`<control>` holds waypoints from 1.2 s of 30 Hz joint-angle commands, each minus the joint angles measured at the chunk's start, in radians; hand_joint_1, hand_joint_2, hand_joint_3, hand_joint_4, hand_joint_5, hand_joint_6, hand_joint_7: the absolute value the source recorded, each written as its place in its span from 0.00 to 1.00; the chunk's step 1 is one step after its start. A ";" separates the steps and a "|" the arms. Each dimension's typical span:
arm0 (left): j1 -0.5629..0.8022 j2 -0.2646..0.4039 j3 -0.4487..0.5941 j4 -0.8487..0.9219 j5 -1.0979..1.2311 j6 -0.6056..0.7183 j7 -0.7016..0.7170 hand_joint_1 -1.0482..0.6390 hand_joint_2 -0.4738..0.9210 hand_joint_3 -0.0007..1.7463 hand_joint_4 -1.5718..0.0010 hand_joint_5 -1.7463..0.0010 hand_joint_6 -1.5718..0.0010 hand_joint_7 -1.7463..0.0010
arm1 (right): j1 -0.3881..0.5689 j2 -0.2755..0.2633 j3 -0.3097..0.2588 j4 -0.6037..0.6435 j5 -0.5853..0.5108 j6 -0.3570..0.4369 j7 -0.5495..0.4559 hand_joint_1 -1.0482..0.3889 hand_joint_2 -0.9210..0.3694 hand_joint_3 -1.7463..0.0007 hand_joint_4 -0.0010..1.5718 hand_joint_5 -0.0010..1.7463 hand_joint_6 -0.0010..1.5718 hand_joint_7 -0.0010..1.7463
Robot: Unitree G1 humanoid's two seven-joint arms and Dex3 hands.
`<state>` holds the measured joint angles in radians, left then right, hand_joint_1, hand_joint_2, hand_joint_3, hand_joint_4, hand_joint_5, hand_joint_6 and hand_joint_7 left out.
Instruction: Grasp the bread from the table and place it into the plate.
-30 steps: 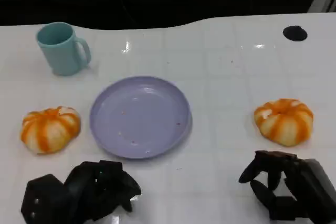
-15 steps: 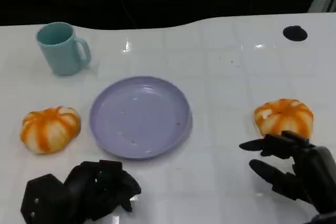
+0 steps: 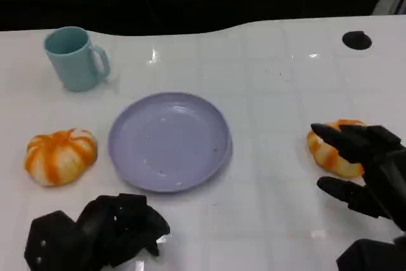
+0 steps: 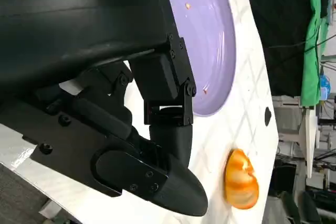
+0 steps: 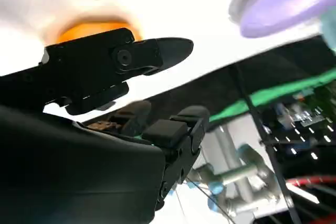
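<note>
My head view is bright and even, with small glare spots on the glossy white table (image 3: 266, 61). My right wrist view is blurred and overexposed.

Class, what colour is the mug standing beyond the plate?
The mug is light teal, clearest in the head view.

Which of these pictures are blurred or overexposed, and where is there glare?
Head view: sharp, small glare spots on the table behind the plate. Right wrist view: table washed out white, plate and bread soft. Left wrist view: the hand sharp, far bread slightly blurred.
</note>
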<state>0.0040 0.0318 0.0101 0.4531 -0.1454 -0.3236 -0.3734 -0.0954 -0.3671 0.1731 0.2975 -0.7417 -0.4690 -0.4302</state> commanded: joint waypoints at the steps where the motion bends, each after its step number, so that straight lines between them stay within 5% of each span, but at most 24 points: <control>1: 0.019 0.014 0.002 -0.009 0.003 0.014 0.001 0.00 0.94 0.00 0.44 0.13 0.16 0.59 | 0.014 -0.039 -0.006 -0.066 -0.017 0.103 0.079 0.28 0.00 0.90 0.06 0.15 0.18 0.00; 13: 0.033 0.006 0.000 -0.040 0.001 0.039 0.007 0.00 0.93 0.00 0.44 0.13 0.16 0.59 | -0.080 -0.075 0.058 -0.068 -0.068 0.305 0.306 0.29 0.00 0.94 0.00 0.11 0.13 0.00; 24: 0.035 0.001 -0.003 -0.048 0.004 0.045 0.011 0.00 0.93 0.00 0.44 0.14 0.15 0.59 | -0.208 -0.046 0.145 0.039 -0.087 0.411 0.355 0.41 0.04 1.00 0.06 0.14 0.18 0.01; 36: 0.041 -0.001 0.001 -0.052 -0.002 0.041 0.008 0.00 0.93 0.00 0.43 0.14 0.15 0.59 | -0.318 -0.020 0.188 0.201 -0.056 0.438 0.365 0.49 0.04 1.00 0.12 0.13 0.22 0.01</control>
<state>0.0300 0.0205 0.0050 0.4012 -0.1447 -0.2876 -0.3694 -0.3950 -0.3871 0.3545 0.4612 -0.8112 -0.0347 -0.0682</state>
